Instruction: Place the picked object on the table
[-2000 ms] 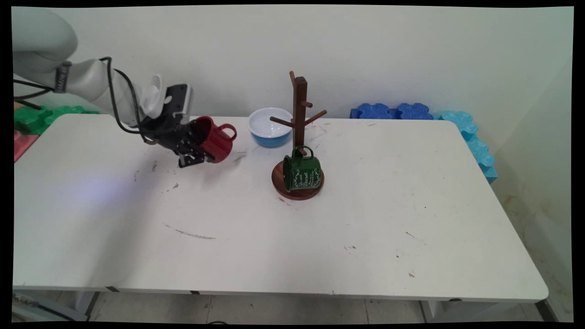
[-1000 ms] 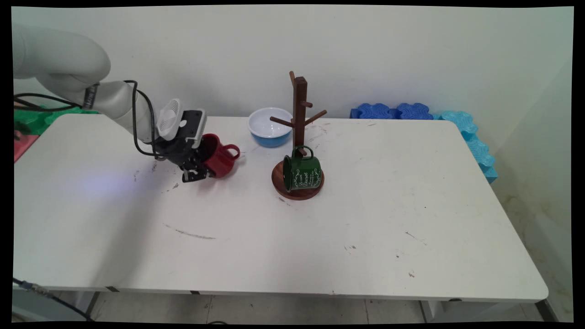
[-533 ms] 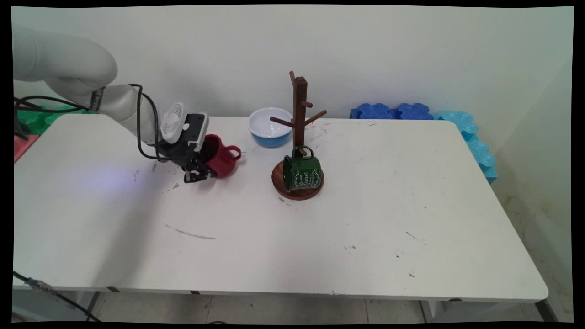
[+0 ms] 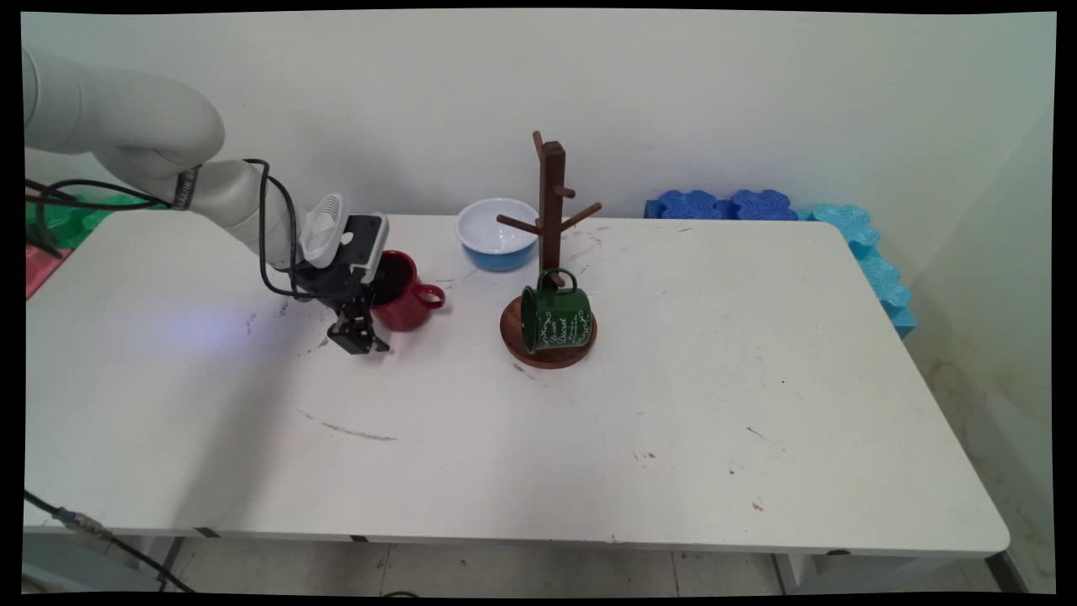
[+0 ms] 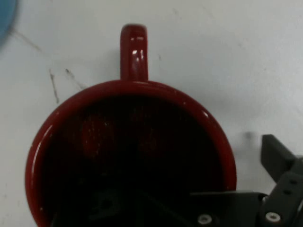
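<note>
On white counter (image 4: 589,438), left of centre: glossy red ceramic mug (image 4: 402,299) standing upright, handle pointing toward brown wooden mug tree (image 4: 551,210). Black fingers (image 5: 277,158) straddling mug's wall, spread, outer one clear of rim, gripping nothing. Dark green lettered mug (image 4: 555,318) hanging low on tree.

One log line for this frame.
gripper open, astride red mug rim | red mug upright on table, handle toward mug tree | green mug hanging on mug tree | blue bowl behind
</note>
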{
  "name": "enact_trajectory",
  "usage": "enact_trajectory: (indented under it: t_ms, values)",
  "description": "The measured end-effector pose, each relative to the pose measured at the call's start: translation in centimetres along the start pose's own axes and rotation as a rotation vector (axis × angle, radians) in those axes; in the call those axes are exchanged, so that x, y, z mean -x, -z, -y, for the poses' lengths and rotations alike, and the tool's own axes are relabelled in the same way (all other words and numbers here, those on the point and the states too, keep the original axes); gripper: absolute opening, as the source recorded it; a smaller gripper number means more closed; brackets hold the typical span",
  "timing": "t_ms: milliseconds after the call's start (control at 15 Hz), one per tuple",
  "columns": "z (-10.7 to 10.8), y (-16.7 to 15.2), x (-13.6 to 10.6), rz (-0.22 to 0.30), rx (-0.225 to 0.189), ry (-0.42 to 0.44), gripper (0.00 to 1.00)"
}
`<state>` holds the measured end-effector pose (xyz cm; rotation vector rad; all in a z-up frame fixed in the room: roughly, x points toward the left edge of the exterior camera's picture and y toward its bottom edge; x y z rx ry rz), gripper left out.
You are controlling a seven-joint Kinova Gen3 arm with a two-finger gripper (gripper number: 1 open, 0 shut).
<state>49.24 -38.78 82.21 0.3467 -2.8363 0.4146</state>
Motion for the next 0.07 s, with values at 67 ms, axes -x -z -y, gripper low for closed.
enact_trajectory:
  t_ms: [67]
  values:
    - [0.05,-0.04,-0.01,0.0,-0.001,-0.002,1.0]
